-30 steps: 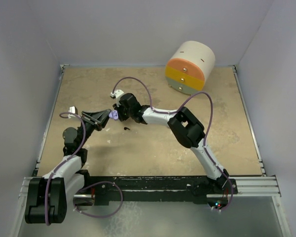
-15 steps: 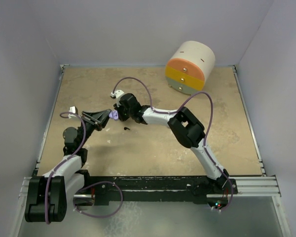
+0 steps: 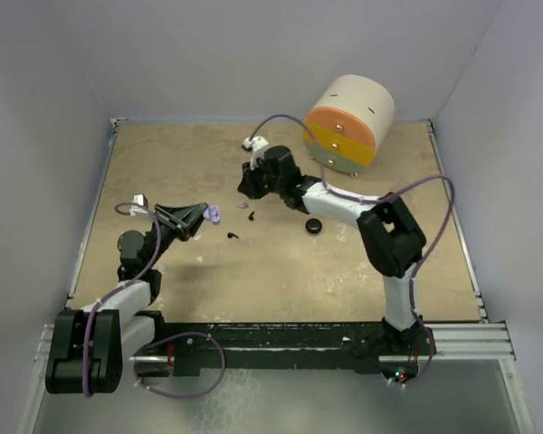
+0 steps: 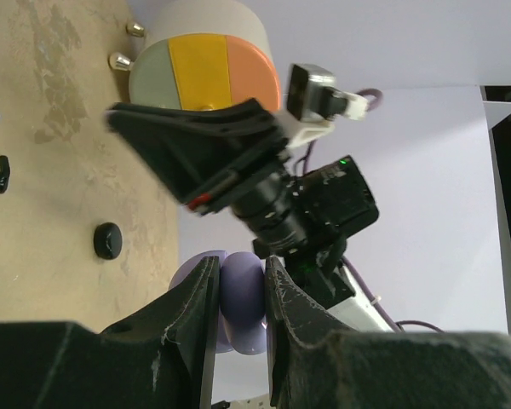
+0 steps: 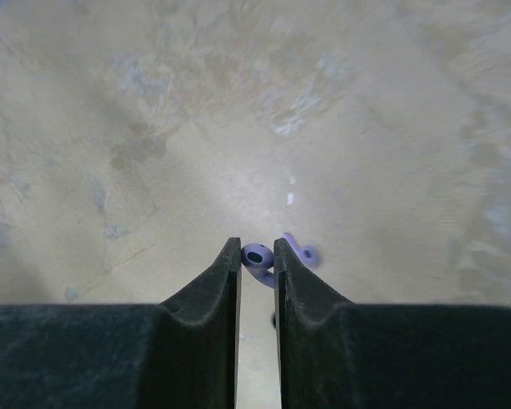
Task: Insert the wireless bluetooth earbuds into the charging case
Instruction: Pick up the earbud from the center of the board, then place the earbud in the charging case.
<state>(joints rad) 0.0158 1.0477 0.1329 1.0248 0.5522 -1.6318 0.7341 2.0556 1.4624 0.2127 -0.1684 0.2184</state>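
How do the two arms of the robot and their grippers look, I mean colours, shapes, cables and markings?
Both the left arm and the right arm have white links with bulky black joints, and a thin lavender cable loops along each. The left gripper and the right gripper have matte black wedge-shaped fingers. A small red mark shows on the right gripper's side.

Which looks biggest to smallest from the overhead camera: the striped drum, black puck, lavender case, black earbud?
1. striped drum
2. black puck and lavender case: they look alike, and the case is partly hidden in the left gripper
3. black earbud
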